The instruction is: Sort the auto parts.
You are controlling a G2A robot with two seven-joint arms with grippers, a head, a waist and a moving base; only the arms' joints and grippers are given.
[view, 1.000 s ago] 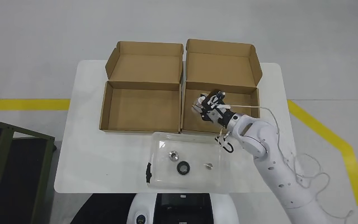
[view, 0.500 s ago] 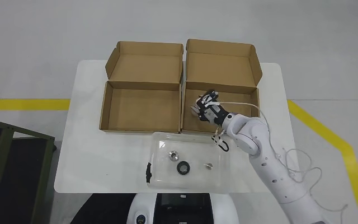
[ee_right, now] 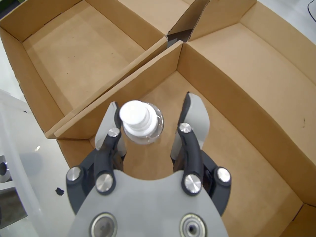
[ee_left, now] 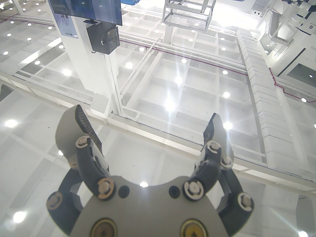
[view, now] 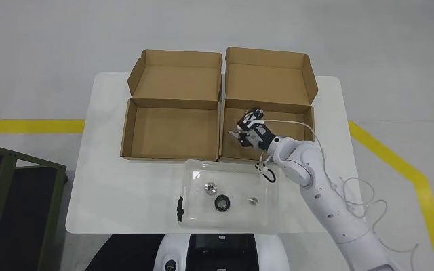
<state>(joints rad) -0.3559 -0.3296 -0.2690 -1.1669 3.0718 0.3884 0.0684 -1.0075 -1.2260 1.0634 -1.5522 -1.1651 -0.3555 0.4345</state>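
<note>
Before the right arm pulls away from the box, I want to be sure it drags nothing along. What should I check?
1. Right gripper jaws apart: ok.
2. White part free of both fingers: cannot tell; it sits close against one finger and is clear of the other.
3. White part inside the right box, not over its wall: ok.
4. Work left in the clear tray: ok, three parts lie in it.
5. Left gripper open and holding nothing: ok.
</note>
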